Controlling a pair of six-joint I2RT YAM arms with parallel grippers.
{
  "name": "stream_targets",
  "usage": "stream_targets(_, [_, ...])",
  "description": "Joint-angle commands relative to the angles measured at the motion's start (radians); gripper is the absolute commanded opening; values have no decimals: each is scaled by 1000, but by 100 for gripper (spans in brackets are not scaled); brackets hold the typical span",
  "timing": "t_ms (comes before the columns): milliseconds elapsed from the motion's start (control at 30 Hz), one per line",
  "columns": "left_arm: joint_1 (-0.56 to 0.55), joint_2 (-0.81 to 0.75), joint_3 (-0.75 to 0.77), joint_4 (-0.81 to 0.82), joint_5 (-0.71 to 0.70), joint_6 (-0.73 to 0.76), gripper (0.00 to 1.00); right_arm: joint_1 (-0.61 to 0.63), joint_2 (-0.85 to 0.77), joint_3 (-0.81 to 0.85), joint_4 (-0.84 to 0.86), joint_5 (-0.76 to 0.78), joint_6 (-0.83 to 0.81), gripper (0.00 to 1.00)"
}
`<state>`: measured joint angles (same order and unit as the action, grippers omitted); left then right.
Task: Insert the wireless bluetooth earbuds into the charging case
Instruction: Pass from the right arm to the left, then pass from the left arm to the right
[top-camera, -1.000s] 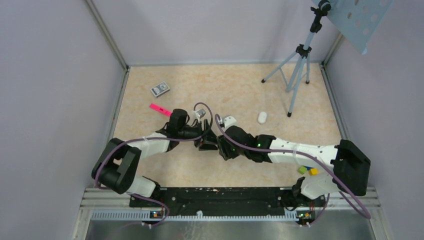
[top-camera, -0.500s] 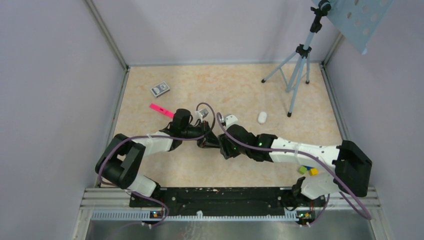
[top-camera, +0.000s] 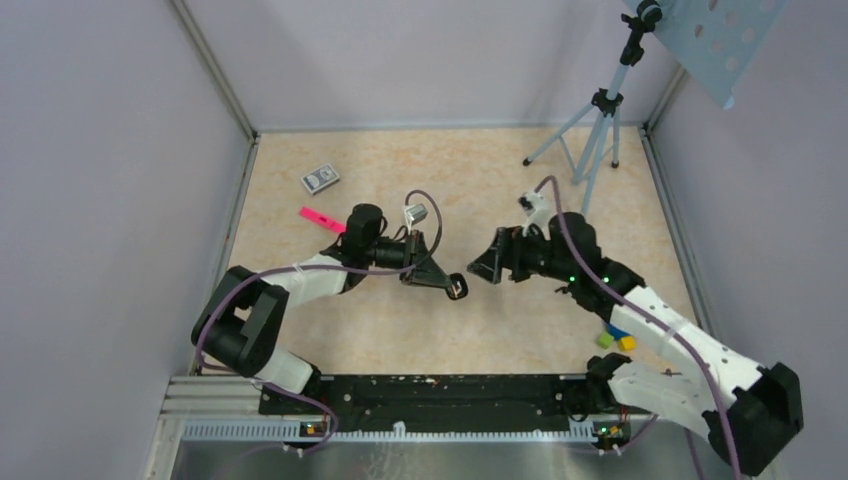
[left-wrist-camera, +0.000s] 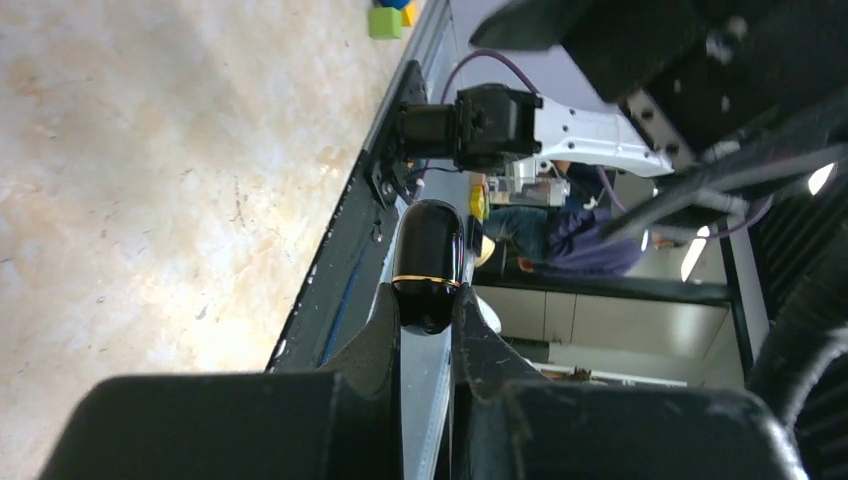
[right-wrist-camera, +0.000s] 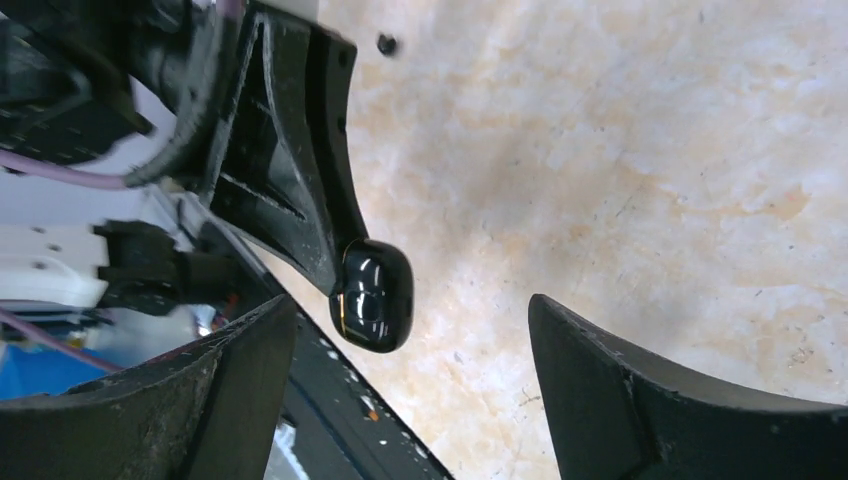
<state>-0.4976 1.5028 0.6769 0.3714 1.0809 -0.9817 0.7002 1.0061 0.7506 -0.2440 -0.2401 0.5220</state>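
Left hand (left-wrist-camera: 427, 312) clamps a black glossy case (right-wrist-camera: 372, 295), long axis along its fingers, pointing toward the wide-open right hand (top-camera: 484, 268).

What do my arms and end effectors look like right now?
The left arm and right arm have white links, black joints and looping purple cables. The left end effector and right end effector are black. Green lights dot the right arm.

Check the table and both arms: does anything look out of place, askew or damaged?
One thing stands out: the left gripper pinches a glossy black case by one end only, so most of it juts out beyond the gripper. The right gripper is open, facing it. Nothing looks spilled or damaged.
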Motion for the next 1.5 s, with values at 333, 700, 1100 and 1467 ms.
stream_targets(333, [3, -39, 102, 258, 132, -103, 0, -201, -76, -291, 675, -490, 427, 81])
stream_targets(700, [4, -50, 120, 279, 129, -127, 0, -202, 10, -358, 974, -535, 580, 66])
stream_targets(1100, [2, -48, 111, 301, 125, -153, 0, -202, 113, -371, 1131, -534, 630, 37])
stream_targets(1467, [3, -80, 140, 256, 93, -128, 40, -202, 113, -380, 1152, -492, 659, 0])
